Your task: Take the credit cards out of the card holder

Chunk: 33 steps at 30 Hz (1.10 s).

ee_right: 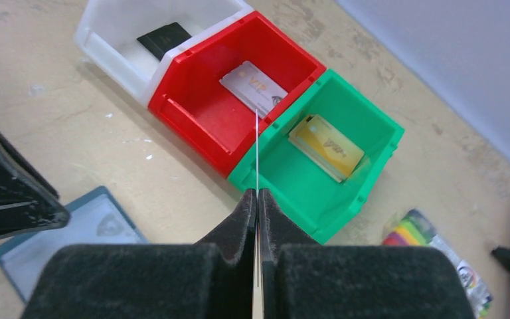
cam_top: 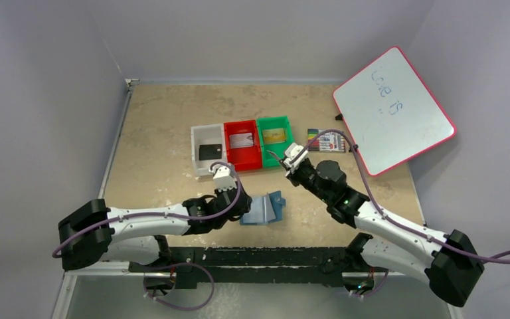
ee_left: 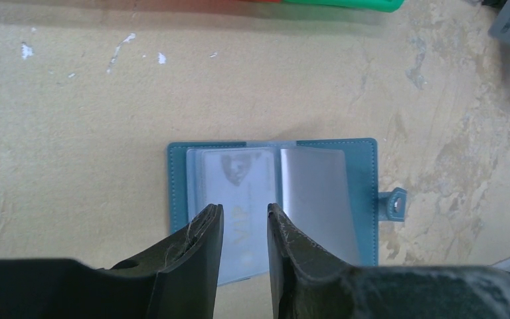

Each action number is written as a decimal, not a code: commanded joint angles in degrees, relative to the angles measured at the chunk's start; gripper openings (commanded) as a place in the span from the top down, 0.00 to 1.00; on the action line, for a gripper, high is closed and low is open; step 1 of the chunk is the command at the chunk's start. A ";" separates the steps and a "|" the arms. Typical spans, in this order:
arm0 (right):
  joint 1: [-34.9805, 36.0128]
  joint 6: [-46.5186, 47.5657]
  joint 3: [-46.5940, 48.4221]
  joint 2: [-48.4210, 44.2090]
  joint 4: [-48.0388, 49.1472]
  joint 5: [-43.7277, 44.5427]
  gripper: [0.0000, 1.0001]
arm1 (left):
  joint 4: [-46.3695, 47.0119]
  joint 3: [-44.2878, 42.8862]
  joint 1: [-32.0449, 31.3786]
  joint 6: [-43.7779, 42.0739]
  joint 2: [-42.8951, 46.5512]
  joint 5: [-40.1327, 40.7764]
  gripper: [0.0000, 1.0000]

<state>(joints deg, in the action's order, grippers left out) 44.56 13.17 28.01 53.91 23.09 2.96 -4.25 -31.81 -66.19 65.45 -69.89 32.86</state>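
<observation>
The teal card holder lies open on the table, clear pockets up. A pale credit card marked VIP sits in its left pocket. My left gripper is over that pocket, jaws a little apart, open, nothing between them. My right gripper is shut on a thin credit card seen edge-on, raised near the bins. Other credit cards lie in the bins: black, silver, gold.
White bin, red bin and green bin stand in a row behind the holder. A pack of coloured markers lies right of them. A red-edged whiteboard leans at the far right.
</observation>
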 commanded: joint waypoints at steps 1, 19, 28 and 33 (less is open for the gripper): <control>-0.17 9.59 5.64 3.46 3.71 -1.22 1.00 | -0.56 1.75 -0.09 1.27 2.45 3.39 0.69; -0.19 22.97 25.01 27.83 2.56 -9.99 1.00 | -14.56 7.62 0.19 6.64 16.28 11.42 0.65; -1.42 27.55 40.66 44.66 -4.73 -13.52 1.00 | -29.44 4.17 0.58 9.12 20.82 16.82 0.48; -1.42 27.51 40.37 47.86 -0.75 -10.44 1.00 | -32.58 4.08 2.13 8.36 23.38 16.85 0.35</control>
<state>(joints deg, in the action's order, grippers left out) 43.33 39.18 67.16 101.10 20.45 -8.54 -32.32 -25.23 -65.43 73.34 -48.42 46.92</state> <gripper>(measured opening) 0.007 0.631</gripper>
